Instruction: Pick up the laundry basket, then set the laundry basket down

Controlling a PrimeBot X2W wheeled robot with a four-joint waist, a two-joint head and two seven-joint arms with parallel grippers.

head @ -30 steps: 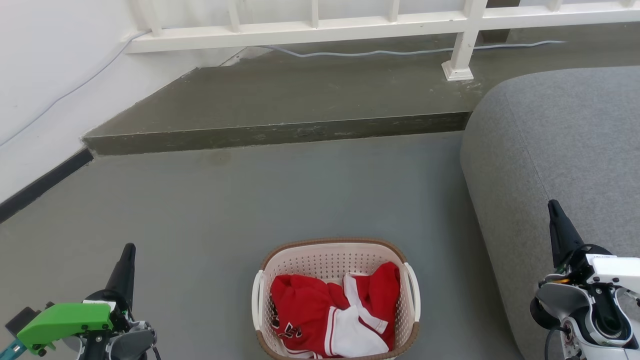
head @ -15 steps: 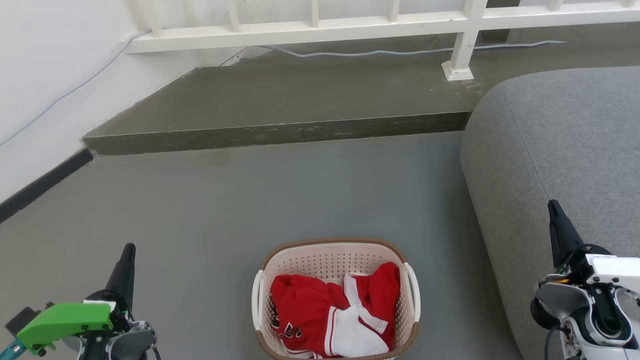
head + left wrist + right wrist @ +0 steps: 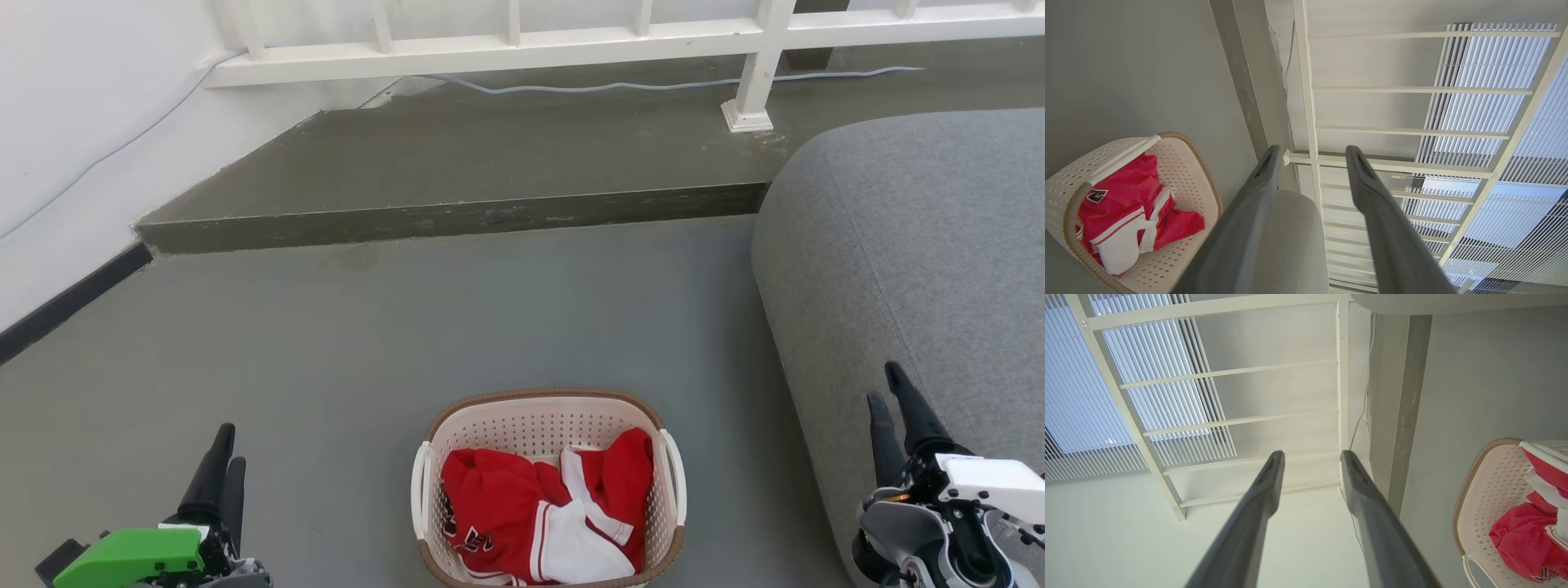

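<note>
At the lower left of the head view, the left claw [image 3: 229, 445] points up the picture over the smooth grey floor [image 3: 326, 343]. It is released: in its wrist view the left claw [image 3: 1312, 150] has two long dark fingers [image 3: 1241, 228] parted, with nothing between them.

Right of it, well apart, the small oval cream-white perforated plastic laundry basket [image 3: 535, 425] with a brown woven-look rim and white loop side handles stands upright on the floor, low in the middle of the head view, touched by neither claw. A crumpled red and white fabric garment [image 3: 506, 506] lies inside it. The laundry basket [image 3: 1180, 163] appears at the lower left of the left wrist view, and the laundry basket [image 3: 1486, 486] at the right edge of the right wrist view.

Further right, the right claw [image 3: 882, 382] is likewise released, fingers apart and holding nothing, seen against the rounded grey upholstered sofa [image 3: 914, 245]. The right claw [image 3: 1311, 453] points towards a white-painted railing [image 3: 1229, 371].
</note>
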